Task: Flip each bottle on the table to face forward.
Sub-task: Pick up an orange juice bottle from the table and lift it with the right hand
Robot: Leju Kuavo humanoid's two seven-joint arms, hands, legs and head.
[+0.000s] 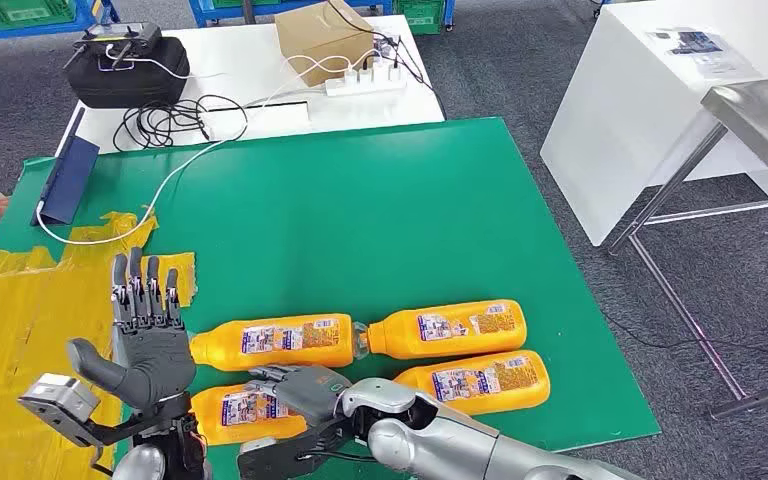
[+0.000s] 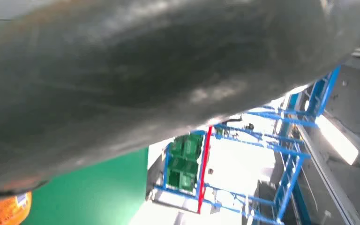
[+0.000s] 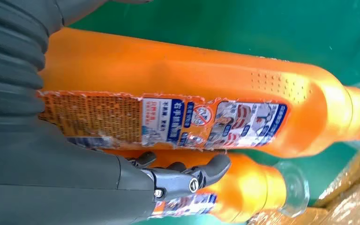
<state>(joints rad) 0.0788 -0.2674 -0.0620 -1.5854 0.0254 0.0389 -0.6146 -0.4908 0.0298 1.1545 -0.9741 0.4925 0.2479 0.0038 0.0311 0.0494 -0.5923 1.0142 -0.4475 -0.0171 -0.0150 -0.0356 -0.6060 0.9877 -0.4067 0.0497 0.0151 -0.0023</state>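
Four orange bottles are lying on your green table (image 1: 380, 220), back labels up. Your right hand (image 1: 300, 388) is resting on the near-left bottle (image 1: 245, 412), fingers (image 3: 187, 174) curling over it; you cannot tell if it is gripping. Your left hand (image 1: 150, 335) is hovering beside it, fingers straight, holding nothing.

We are looking at a green table (image 1: 360, 190) carrying four orange bottles lying on their sides. One bottle (image 1: 275, 341) is lying just beyond our right hand's fingers (image 1: 272, 376), another (image 1: 240, 408) directly under them. Two more (image 1: 450, 328) (image 1: 480, 381) are lying past the wrist side. Yellow tape (image 1: 20, 300) is spreading beneath our raised left fingers (image 1: 145, 290). A white cable (image 1: 160, 185) is trailing across the far edge.
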